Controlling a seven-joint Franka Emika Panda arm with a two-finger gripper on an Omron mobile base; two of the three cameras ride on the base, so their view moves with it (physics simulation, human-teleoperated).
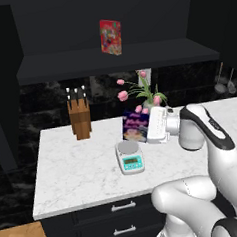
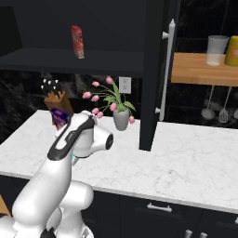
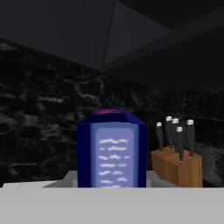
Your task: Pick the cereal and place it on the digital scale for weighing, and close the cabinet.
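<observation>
Gripper (image 1: 141, 126) seemingly around cereal (image 1: 134, 124), fingers hidden.

Dark-blue, pink-lettered cereal (image 1: 135, 125); teal-panelled digital scale (image 1: 130, 157)

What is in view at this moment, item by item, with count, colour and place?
cereal: one, dark blue with pink lettering, upright just behind the scale, at the end effector.
scale: one, light grey with teal display, on the counter, nothing on it.
red cereal box: one, on the cabinet shelf.
cabinet: one, black, doors open.
knife block: one, wooden, on the counter left of the cereal.
tulips: one bunch, pink, in a grey vase.
counter: one, white marble.
wooden shelf: one, holding a glass and a yellow container; utensils hang beneath.
end effector: one, white, at the cereal's side; grip hidden.
</observation>
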